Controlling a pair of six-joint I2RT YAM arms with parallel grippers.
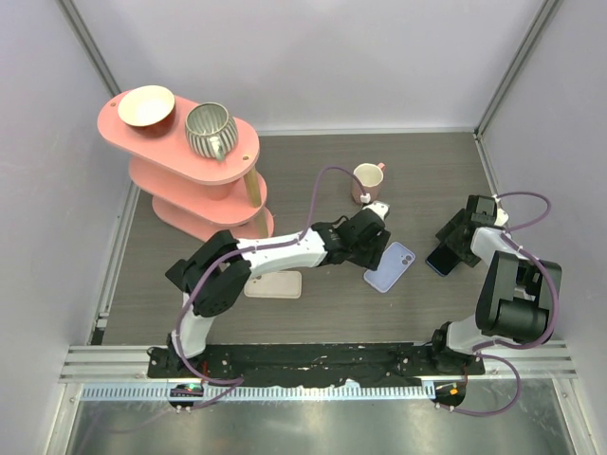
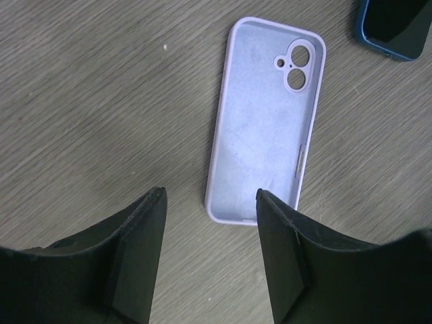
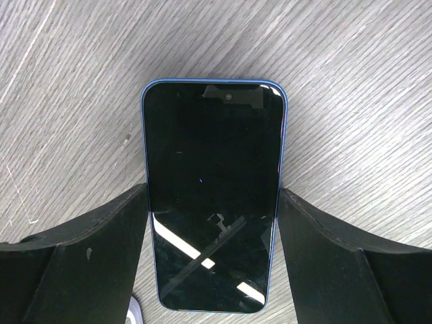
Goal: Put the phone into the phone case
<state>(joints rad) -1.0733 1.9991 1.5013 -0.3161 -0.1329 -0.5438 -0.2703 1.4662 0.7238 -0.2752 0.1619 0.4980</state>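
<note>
A lilac phone case (image 2: 266, 121) lies open side up on the wooden table, camera holes at its far end; it also shows in the top view (image 1: 391, 266). My left gripper (image 2: 210, 196) is open and empty, just above the case's near end, its right fingertip over the case's near corner. A blue phone (image 3: 212, 196) lies screen up to the right of the case (image 1: 439, 258). My right gripper (image 3: 212, 192) straddles the phone's lower half, its fingers pressed against both long edges.
A pink tiered shelf (image 1: 180, 147) with a bowl (image 1: 146, 105) and a striped mug (image 1: 210, 130) stands at the back left. A beige mug (image 1: 367, 179) stands behind the case. A flat pale pink object (image 1: 273, 284) lies under the left arm.
</note>
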